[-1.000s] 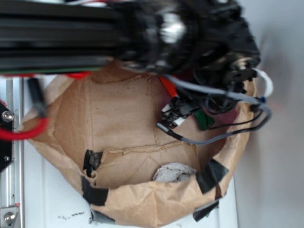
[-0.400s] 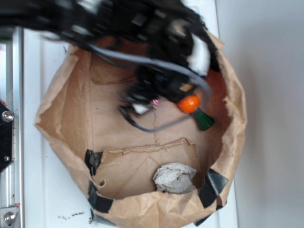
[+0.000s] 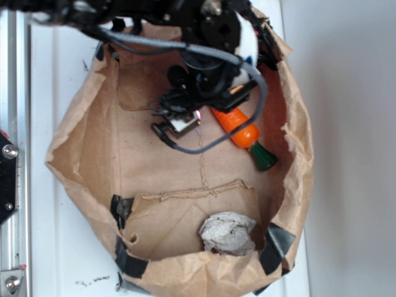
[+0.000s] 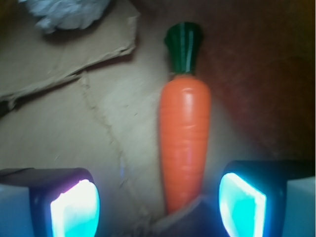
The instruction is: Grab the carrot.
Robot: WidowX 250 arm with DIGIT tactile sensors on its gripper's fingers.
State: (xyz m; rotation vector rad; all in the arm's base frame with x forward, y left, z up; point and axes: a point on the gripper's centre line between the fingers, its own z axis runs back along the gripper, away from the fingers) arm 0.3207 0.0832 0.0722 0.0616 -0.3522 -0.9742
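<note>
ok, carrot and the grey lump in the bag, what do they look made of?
The carrot looks like glossy moulded plastic: smooth orange body with a sheen and faint ridges, dark green stem. The grey lump looks like crumpled matte paper, by its creases, though it is blurred. The bag looks like brown kraft paper.

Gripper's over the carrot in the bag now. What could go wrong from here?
1. The carrot lies nearer one pad of the open gripper, so closing may push it aside or pinch it off-centre.
2. It looks glossy and tapered, and the pads flank its narrow tip, so it might squirt out.
3. The bag wall stands close beside it and could snag the cable.
</note>
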